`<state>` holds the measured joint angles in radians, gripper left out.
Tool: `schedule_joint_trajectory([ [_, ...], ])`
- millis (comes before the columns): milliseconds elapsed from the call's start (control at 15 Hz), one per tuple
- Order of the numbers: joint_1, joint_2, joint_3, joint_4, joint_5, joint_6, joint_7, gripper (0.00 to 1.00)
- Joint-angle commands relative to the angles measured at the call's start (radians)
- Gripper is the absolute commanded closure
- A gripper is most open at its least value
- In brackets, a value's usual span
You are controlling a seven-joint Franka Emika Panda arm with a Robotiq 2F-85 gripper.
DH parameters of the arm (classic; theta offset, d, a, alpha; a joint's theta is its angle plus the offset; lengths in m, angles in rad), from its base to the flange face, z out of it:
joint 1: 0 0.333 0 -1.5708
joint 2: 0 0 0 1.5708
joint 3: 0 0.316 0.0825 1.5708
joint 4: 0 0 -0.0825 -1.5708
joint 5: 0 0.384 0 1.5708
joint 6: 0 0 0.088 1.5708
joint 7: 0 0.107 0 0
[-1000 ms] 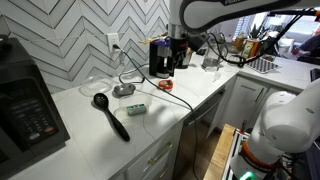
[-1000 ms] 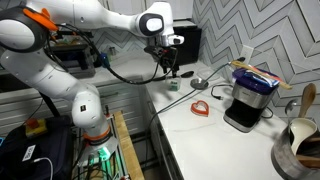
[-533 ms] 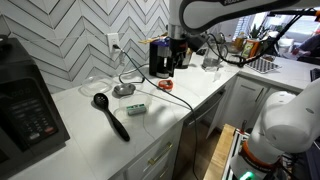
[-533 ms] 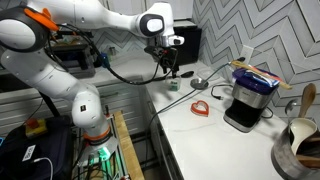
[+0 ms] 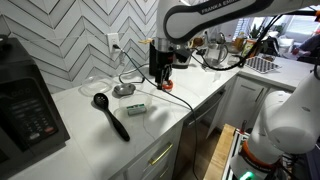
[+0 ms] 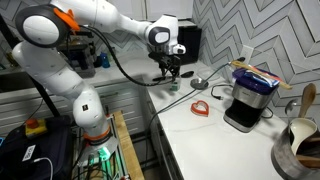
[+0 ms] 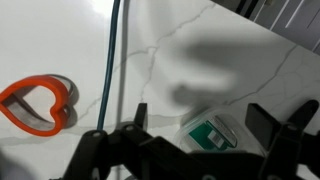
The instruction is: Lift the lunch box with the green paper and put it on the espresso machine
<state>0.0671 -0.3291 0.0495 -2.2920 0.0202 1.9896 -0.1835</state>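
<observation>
Hovering over the lunch box [image 7: 212, 133] with the pincer [image 7: 202, 115] spread wide, nothing held. In the wrist view the box lies flat on the counter [image 7: 250, 50] between the two fingers, green paper [image 7: 207, 131] visible through the lid. Can't tell the height above it from these views.

Risks, my read:
- Box sits skewed to the finger line. Closing as is would likely catch corners and spin it out. Square up the wrist first.
- Clear plastic, low profile: probably slick and thin-walled. Coming down too shallow means pads ride over the lid; squeezing too hard could flex it and pop it loose.
- Cord [image 7: 110, 60] and orange heart ring [image 7: 38, 105] lie off to one side, apart from the box. Fine for the descent, snag risk on a low carry.
- Espresso machine [image 5: 160, 55] top looks small. An off-centre drop could slide off.

Room: bare counter all round the box. Ladle [image 5: 112, 118] is near it in an exterior view, not touching. The counter's front edge is on the open side, so a pushed box could head that way. Lift straight up before traversing.
</observation>
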Motion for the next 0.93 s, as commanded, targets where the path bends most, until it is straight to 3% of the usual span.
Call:
schedule_joint_trajectory([
  [0, 0.007, 0.116, -0.019, 0.080, -0.009, 0.034, -0.079, 0.00],
  [467, -0.001, 0.344, -0.011, 0.257, -0.017, 0.007, -0.191, 0.01],
  [600, 0.001, 0.386, 0.000, 0.289, -0.022, 0.000, -0.213, 0.26],
  [867, 0.002, 0.438, 0.021, 0.327, -0.031, -0.014, -0.242, 0.55],
])
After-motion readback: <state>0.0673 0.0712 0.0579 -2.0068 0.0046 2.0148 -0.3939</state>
